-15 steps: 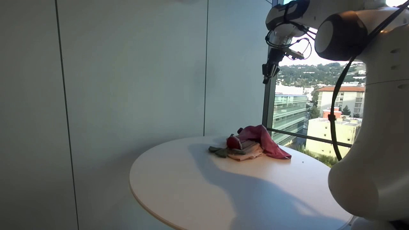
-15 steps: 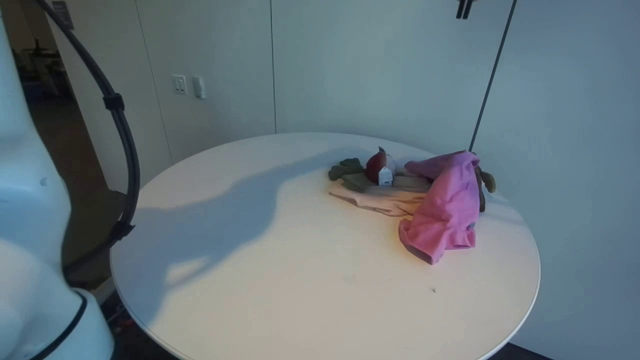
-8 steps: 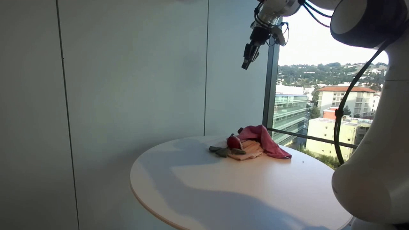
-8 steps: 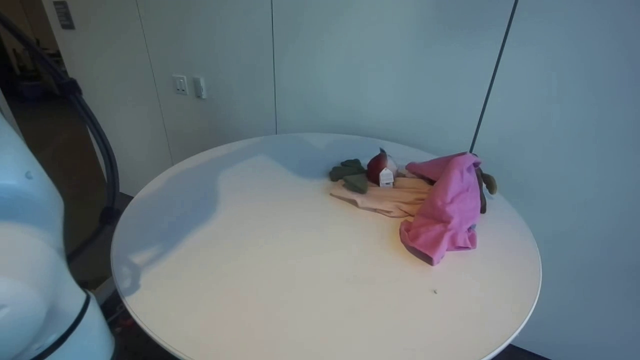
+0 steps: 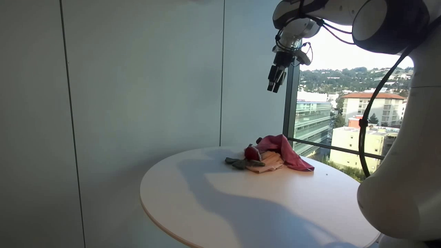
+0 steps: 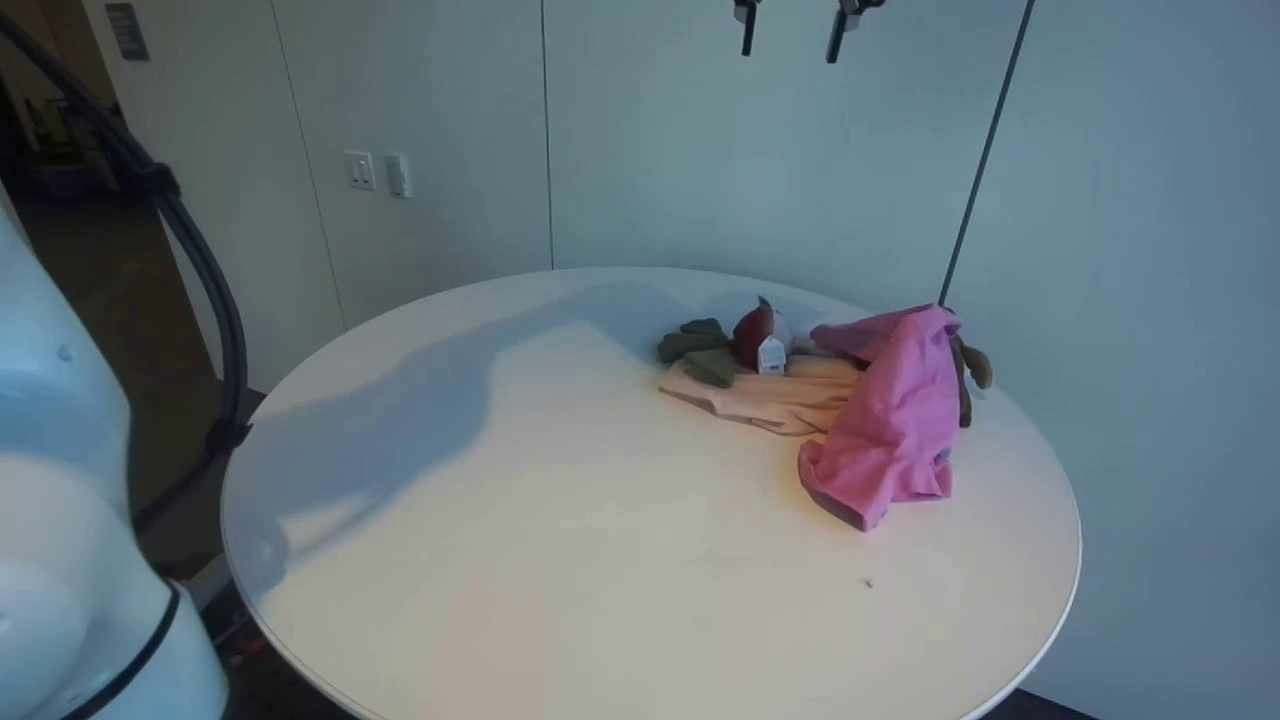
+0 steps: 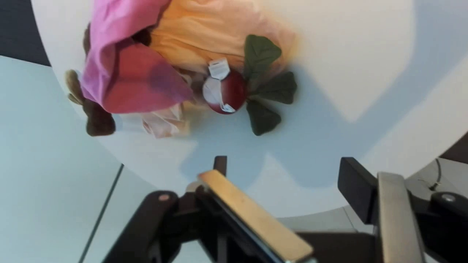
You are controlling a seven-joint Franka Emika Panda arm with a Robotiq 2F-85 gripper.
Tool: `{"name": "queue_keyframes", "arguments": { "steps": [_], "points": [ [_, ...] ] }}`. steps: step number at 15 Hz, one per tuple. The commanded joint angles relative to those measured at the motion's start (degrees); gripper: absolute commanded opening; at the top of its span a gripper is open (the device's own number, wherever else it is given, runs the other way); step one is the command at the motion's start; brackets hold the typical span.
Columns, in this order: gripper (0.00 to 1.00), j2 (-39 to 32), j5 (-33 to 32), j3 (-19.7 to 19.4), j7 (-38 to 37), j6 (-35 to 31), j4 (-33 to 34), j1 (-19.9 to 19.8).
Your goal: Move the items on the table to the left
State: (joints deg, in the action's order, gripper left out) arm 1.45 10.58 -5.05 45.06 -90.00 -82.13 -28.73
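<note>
Pre-grasp, nothing held

Gripper (image 6: 790, 50) hangs well above the table (image 6: 600, 560), fingers spread apart, nothing between them. In an exterior view, items bunch around 1 to 2 o'clock on the tabletop: pink cloth (image 6: 890, 410), long axis 1 to 7 o'clock; peach cloth (image 6: 765, 400) meeting its 9 o'clock side; red radish-like toy (image 7: 234, 89); brown piece (image 7: 100, 118), partly hidden by the pink cloth. Step in hand looks like approach; the leftward move likely hasn't begun (whose left, can't tell). Next move probably calls for picking 1 item, lining up over it, then lowering. Toy sits at about 11 o'clock from the finger gap in the wrist view. There its leaves (image 7: 279, 88) fan out toward 3 o'clock, long axis running 9 to 3, with 1 leaf over the peach cloth.
</note>
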Motion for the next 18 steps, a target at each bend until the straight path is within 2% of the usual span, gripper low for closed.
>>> {"name": "queue_keyframes", "arguments": {
  "steps": [1, 2, 5, 8, 10, 13, 15, 18],
  "points": [
    [1.0, -4.43, -8.92, 0.0, -6.11, -7.75, -2.94, -0.16],
    [1.0, -6.44, -11.62, -4.47, -8.12, -9.33, -3.38, 4.29],
    [1.0, -11.56, -11.83, -6.72, -11.97, -11.59, -3.68, 5.29],
    [1.0, -15.63, -7.93, -8.2, -13.77, -13.53, -2.86, 4.11],
    [1.0, -18.07, -10.42, -9.61, -17.12, -20.47, -3.52, 3.9],
    [1.0, -20.25, -9.45, -10.77, -19.74, -24.81, -4.44, 2.51],
    [1.0, -22.1, -8.99, -10.66, -20.31, -26.02, -4.48, 1.84],
    [1.0, -24.58, -3.1, -8.6, -18.83, -24.42, -3.73, 0.28]
  ]
}}
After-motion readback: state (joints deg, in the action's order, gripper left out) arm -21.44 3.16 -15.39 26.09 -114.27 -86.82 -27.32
